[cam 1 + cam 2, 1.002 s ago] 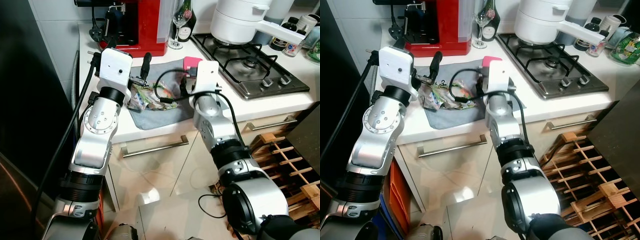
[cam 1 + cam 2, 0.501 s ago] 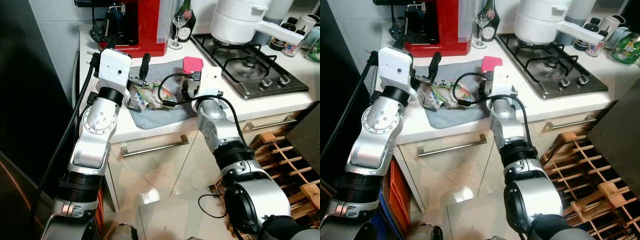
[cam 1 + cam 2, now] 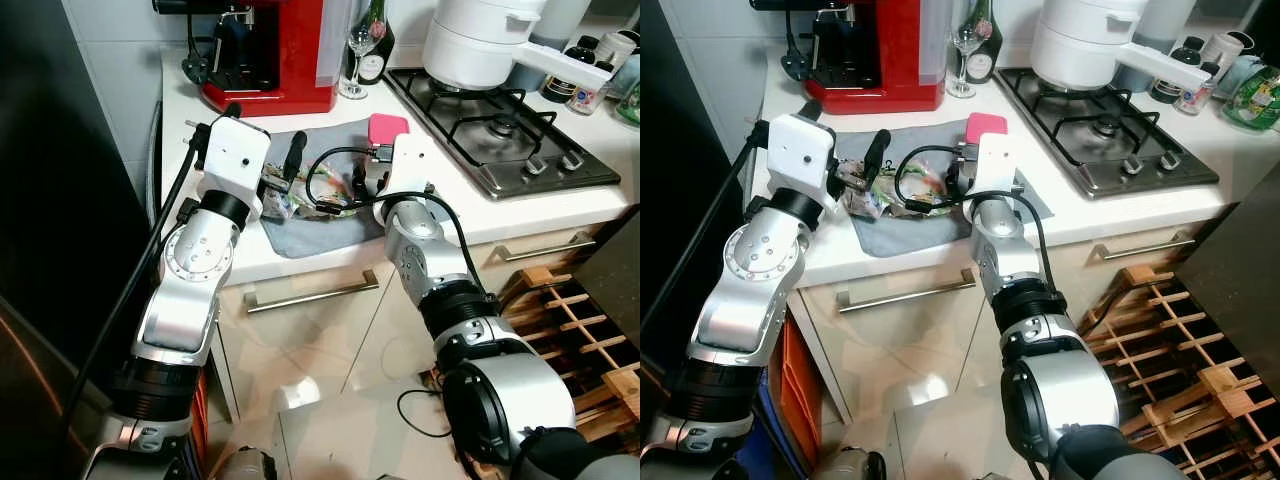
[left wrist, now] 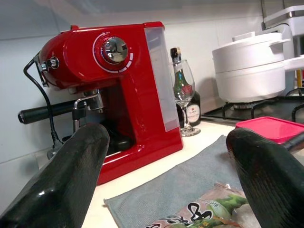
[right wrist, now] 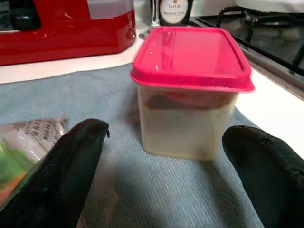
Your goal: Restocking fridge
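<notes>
A pink-lidded plastic container (image 3: pixel 388 128) stands upright on a grey cloth (image 3: pixel 318 228) on the counter. My right gripper (image 5: pixel 164 180) is open just short of it, with the container (image 5: pixel 190 90) centred beyond the two fingers and not touched. A crumpled bag of green vegetables (image 3: pixel 300 195) lies on the cloth left of the container. My left gripper (image 4: pixel 166 190) is open and hovers over the bag (image 4: pixel 204 216), one black finger (image 3: pixel 292 152) pointing up towards the coffee machine.
A red coffee machine (image 3: pixel 270 50), a wine glass (image 3: pixel 358 45) and a dark bottle (image 3: pixel 378 40) stand at the back. The hob (image 3: pixel 510 135) with a white pot (image 3: pixel 480 40) is on the right. A dark fridge side (image 3: pixel 60 220) is left, a wooden rack (image 3: pixel 575 320) lower right.
My right wrist has drawn back and lowered, so the pink lid is now uncovered. My left wrist has dropped slightly over the bag. Both grippers stay open.
</notes>
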Motion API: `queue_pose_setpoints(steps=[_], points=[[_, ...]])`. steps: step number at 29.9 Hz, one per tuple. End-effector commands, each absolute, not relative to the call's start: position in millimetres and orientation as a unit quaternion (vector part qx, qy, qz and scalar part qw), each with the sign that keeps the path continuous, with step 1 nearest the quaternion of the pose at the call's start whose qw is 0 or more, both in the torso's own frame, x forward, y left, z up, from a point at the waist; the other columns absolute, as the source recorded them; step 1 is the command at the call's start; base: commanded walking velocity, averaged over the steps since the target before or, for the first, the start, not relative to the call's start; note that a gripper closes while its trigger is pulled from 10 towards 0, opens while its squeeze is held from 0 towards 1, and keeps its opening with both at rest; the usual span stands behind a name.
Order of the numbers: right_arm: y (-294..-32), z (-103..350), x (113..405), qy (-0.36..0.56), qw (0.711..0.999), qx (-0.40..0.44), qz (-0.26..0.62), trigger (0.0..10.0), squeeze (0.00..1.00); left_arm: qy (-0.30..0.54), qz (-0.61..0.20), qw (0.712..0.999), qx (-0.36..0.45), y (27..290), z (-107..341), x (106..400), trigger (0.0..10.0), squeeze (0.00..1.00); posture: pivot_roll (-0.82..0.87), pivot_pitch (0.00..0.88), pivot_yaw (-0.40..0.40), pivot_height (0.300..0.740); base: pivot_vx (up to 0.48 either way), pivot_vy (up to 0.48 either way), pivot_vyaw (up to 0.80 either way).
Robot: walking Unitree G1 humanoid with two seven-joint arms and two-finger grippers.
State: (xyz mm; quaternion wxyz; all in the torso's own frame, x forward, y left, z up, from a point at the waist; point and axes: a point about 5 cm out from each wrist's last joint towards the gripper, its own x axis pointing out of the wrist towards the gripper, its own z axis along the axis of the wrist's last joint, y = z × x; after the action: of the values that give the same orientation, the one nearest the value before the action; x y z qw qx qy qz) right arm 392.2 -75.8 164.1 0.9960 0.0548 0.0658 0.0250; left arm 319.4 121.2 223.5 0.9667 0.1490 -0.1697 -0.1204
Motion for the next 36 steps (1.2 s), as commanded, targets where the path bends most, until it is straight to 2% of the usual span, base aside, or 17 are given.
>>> queue_pose_setpoints(steps=[1, 8, 27, 33, 34, 36], points=[[-78.3, 170.0, 395.6, 0.054, 0.997, 0.051, 0.020, 10.0, 0.00, -0.166, -0.137, 0.964, 0.157, 117.3, 223.6, 317.1, 10.0, 0.00, 0.12, 0.000, -0.061, 0.740, 0.000, 0.000, 0.00], [-91.2, 174.1, 401.4, 0.048, 0.998, 0.038, -0.002, 10.0, 0.00, -0.101, -0.184, 0.964, 0.165, 111.5, 200.2, 313.2, 10.0, 0.00, 0.12, 0.000, -0.062, 0.740, 0.000, 0.000, 0.00], [-98.2, 171.4, 402.8, 0.053, 0.997, 0.051, -0.006, 10.0, 0.00, -0.084, -0.183, 0.963, 0.176, 115.1, 195.0, 309.9, 10.0, 0.00, 0.13, 0.000, -0.073, 0.740, 0.000, 0.000, 0.00], [-106.7, 164.5, 387.7, 0.019, 0.999, 0.029, 0.003, 10.0, 0.00, -0.067, -0.172, 0.972, 0.147, 119.6, 189.6, 311.5, 10.0, 0.00, 0.10, 0.000, -0.074, 0.740, 0.000, 0.000, 0.00], [-111.0, 168.8, 371.3, -0.024, 1.000, 0.014, 0.005, 10.0, 0.00, -0.067, -0.168, 0.975, 0.126, 119.0, 189.4, 313.6, 10.0, 0.00, 0.08, 0.000, -0.073, 0.740, 0.000, 0.000, 0.00], [-113.4, 172.7, 363.0, -0.046, 0.999, 0.008, 0.004, 10.0, 0.00, -0.069, -0.167, 0.976, 0.118, 118.3, 190.0, 314.6, 10.0, 0.00, 0.08, 0.000, -0.073, 0.740, 0.000, 0.000, 0.00]])
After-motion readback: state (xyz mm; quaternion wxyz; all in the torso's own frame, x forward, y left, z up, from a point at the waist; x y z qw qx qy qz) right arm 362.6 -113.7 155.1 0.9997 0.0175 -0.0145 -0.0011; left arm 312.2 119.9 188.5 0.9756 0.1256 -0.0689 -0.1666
